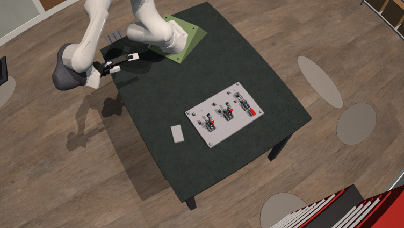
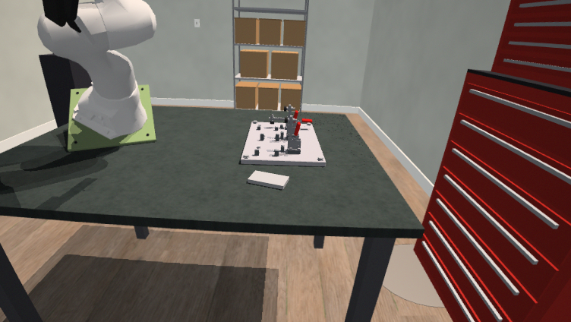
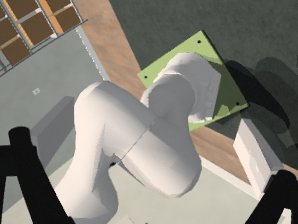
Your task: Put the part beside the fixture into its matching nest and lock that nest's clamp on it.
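Observation:
The part [image 1: 177,133] [image 2: 267,179] is a flat light-grey block that lies on the dark table [image 1: 197,70] [image 2: 179,172], just beside the fixture plate [image 1: 226,131] [image 2: 311,153]. The plate carries three toggle clamps in a row. The two nearer the part [image 1: 209,123] [image 1: 228,112] have red handles standing up. The far one [image 1: 245,107] has its red handle lying low. My gripper [image 1: 125,62] [image 3: 156,122] is open and empty. It hangs near the table's far corner by the arm's base, far from the part. In the wrist view it looks back at the arm.
The arm stands on a green mount [image 1: 195,36] [image 2: 80,136] at the table's far end. A red drawer cabinet [image 2: 500,180] [image 1: 353,209] stands close to the table's side. A shelf with cardboard boxes [image 2: 267,60] is at the back wall.

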Controlling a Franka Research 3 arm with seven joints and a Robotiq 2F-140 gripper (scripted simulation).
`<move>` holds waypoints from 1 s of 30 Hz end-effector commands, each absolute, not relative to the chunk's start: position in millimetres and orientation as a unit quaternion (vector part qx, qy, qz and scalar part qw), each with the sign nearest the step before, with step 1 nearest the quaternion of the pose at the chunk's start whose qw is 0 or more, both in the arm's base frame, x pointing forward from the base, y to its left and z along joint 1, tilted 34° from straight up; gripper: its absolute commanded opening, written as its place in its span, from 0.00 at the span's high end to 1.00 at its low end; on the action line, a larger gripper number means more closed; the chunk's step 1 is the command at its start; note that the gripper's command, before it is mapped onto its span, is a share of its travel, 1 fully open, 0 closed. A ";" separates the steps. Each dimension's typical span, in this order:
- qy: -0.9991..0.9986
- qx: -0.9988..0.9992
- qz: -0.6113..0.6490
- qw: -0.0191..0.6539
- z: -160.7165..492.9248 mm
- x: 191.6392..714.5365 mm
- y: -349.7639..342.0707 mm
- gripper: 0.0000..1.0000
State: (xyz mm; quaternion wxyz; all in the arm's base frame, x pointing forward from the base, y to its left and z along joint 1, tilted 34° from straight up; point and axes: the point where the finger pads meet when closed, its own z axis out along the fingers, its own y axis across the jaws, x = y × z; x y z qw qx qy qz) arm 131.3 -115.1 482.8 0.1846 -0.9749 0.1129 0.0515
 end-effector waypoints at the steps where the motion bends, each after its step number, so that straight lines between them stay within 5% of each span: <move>1: 0.113 -0.975 0.051 0.185 482.8 131.3 -115.1 0.00; 21: 0.111 -0.976 0.050 0.180 483.1 134.8 -113.4 0.00; 30: 0.077 -0.994 0.016 0.081 485.3 211.7 -62.2 0.00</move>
